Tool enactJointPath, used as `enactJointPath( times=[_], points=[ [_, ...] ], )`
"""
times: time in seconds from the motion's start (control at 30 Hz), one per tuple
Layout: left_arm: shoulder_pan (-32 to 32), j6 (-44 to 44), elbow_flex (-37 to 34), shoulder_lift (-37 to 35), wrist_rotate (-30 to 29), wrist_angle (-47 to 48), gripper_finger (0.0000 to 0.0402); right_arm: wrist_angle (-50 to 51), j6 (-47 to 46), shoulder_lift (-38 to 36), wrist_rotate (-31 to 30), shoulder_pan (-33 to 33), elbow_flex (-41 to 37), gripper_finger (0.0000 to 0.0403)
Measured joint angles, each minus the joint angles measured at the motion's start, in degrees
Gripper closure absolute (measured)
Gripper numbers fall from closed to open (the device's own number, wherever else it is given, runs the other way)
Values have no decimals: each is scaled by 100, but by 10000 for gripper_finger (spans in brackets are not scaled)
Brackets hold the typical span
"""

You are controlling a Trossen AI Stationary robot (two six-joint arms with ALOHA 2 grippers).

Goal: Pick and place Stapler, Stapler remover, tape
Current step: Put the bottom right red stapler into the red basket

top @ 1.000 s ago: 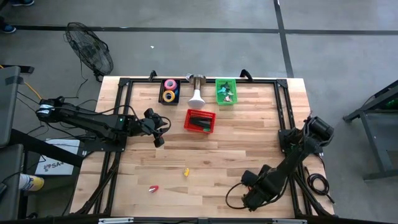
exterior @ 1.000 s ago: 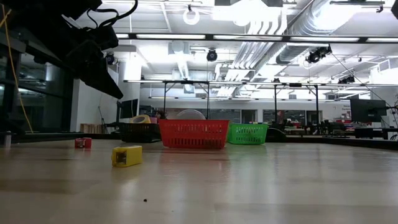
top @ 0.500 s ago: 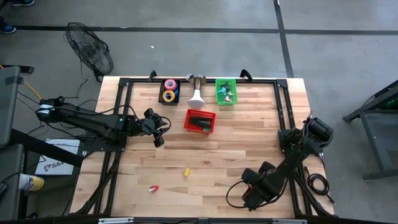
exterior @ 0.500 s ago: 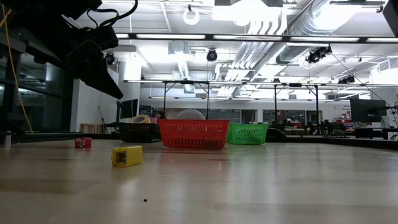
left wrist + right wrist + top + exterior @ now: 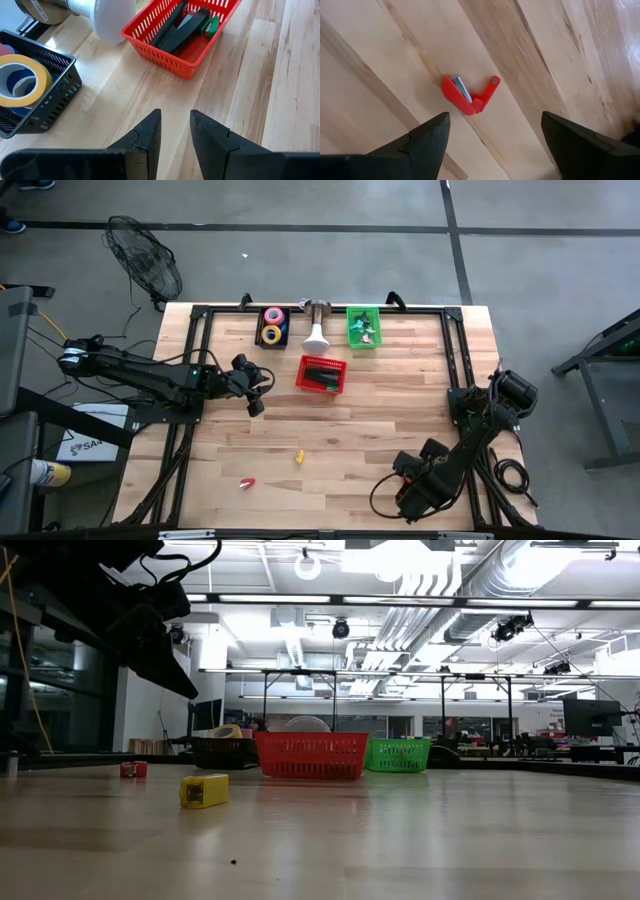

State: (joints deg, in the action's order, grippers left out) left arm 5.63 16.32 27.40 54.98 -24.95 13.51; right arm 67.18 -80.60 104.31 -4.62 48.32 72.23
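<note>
Table [image 5: 350,420]: light wooden top, seen filling the middle of the high view.

Black basket [image 5: 272,326]: placed at the upper centre of the high view; the tape [image 5: 17,82] is held inside it, a yellow roll and a blue one being distinguishable in the left wrist view.

Red basket [image 5: 322,374]: set just below and right of the black one; dark staplers [image 5: 182,27] are laid inside.

Green basket [image 5: 363,326]: set at the upper centre right, small coloured pieces inside.

Red stapler remover [image 5: 470,94]: found loose on the wood at lower left of the high view, claws apart.

Yellow piece [image 5: 299,456]: found loose at lower centre.

Left gripper [image 5: 254,387]: positioned left of the red basket, fingers narrowly parted, nothing pinched.

Right gripper [image 5: 492,142]: positioned low at lower right of the high view, fingers spread wide, nothing held.
</note>
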Motion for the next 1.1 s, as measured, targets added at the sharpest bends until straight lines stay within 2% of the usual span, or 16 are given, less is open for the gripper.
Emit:
enactJointPath(
  times=[0.4,0.53,0.7,0.9,1.1],
  points=[
    [0,0,0,0,2,2,300,82,-213,-111,200,61,-78,98],
    [1,0,0,1,4,14,300,-410,-731,-694,106,67,-571,98],
    [0,0,0,1,4,45,300,-1265,-914,-1292,53,27,-1331,98],
    [2,0,0,2,4,42,300,-2641,-396,-1316,213,-92,-2113,98],
    [2,0,0,2,7,42,300,-2850,-286,-1316,479,-125,-2313,98]
  ],
)
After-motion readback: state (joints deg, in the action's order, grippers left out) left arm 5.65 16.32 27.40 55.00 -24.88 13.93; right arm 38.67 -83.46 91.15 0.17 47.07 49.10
